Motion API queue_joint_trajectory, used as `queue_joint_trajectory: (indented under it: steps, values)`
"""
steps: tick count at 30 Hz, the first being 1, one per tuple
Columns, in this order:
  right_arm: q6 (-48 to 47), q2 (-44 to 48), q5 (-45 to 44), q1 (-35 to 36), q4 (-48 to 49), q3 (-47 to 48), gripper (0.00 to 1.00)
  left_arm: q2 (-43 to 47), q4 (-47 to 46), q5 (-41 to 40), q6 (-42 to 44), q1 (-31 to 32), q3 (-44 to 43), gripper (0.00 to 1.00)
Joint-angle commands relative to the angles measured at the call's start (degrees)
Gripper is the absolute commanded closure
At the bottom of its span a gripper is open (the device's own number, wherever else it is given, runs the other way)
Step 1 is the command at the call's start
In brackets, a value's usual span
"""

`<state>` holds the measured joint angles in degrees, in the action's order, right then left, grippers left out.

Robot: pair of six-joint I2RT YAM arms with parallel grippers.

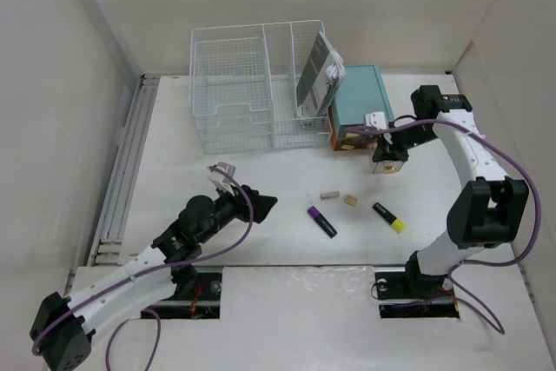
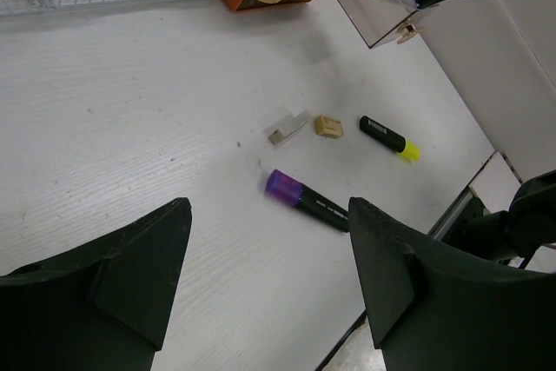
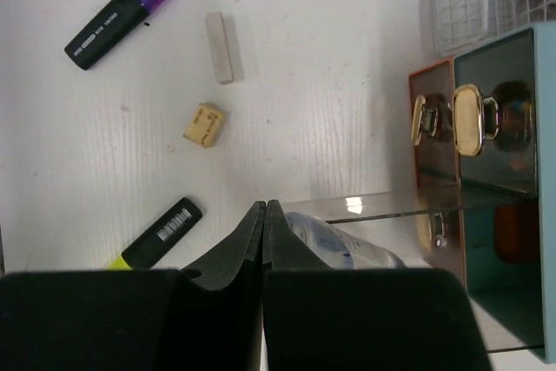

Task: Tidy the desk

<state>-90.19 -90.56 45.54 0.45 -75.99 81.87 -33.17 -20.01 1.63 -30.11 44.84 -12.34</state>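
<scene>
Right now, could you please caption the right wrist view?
Right fingers shut over an open clear drawer; purple highlighter and yellow highlighter lie on the desk.

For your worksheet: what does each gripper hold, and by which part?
Left gripper open, holding nothing. Right gripper shut beside the clear drawer; any hold cannot be told.

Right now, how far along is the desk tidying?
Done: a booklet stands in the wire organizer. In hand: nothing gripped; the right gripper is shut at the clear drawer pulled out of the teal box, the left gripper open above the desk. Left: purple highlighter, yellow highlighter, grey bar and tan block lie loose.
</scene>
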Motion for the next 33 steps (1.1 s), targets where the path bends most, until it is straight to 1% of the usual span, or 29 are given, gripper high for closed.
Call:
queue_joint_trajectory:
  steps: [1,4,5,9,11,12,14,15,16,18,19,23,29,33]
  values:
    - [4.8,-0.1,-1.3,0.3,1.8,2.6,1.0,1.1,-1.9,-0.3,0.0,-0.3,-0.6,0.31]
    - [8.8,0.5,-3.0,0.3,6.0,1.9,1.0,1.6,-1.9,-0.3,0.0,-0.3,-0.6,0.31]
    - [8.8,1.3,-3.0,0.3,7.3,1.3,1.0,1.6,-1.9,-0.3,0.0,-0.3,-0.6,0.31]
    - [12.1,3.1,-3.5,0.3,10.2,0.8,1.0,1.6,-1.9,-0.3,0.0,-0.3,-0.6,0.31]
    - [9.2,3.1,-1.2,-0.4,7.7,1.4,1.0,1.6,-1.9,-0.3,0.0,-0.3,-0.6,0.31]
    - [6.7,3.1,1.5,-0.4,3.0,1.9,1.0,1.6,-1.9,-0.3,0.0,-0.3,-0.6,0.31]
    - [0.8,2.6,4.3,-0.4,-1.2,3.3,1.0,1.6,-1.9,-0.3,0.0,-0.3,-0.6,0.31]
    - [-0.4,2.0,5.3,-0.4,-3.3,3.3,1.0,1.6,-1.9,-0.3,0.0,-0.3,-0.6,0.31]
    - [-0.4,2.0,6.2,-0.4,-3.3,3.3,1.0,1.6,-1.9,-0.3,0.0,-0.3,-0.6,0.31]
    - [-0.4,2.5,3.9,1.5,-3.3,1.6,1.0,1.6,-1.3,-0.3,0.0,-0.3,-0.6,0.31]
    - [-0.4,2.5,0.7,2.3,-3.3,1.6,1.0,2.2,-1.3,-0.3,0.0,-0.3,-0.6,0.31]
    - [-0.9,2.0,-6.4,4.8,-3.3,-1.1,1.0,2.2,-1.3,-0.3,0.0,-0.3,-0.6,0.31]
    - [-2.2,1.8,-9.2,3.8,-3.3,-2.7,1.0,1.7,-1.3,-0.3,0.0,-0.3,-0.6,0.31]
    - [-1.7,1.8,-12.4,1.8,-3.3,-2.7,1.0,1.7,-1.3,-0.3,0.0,-0.3,-0.6,0.31]
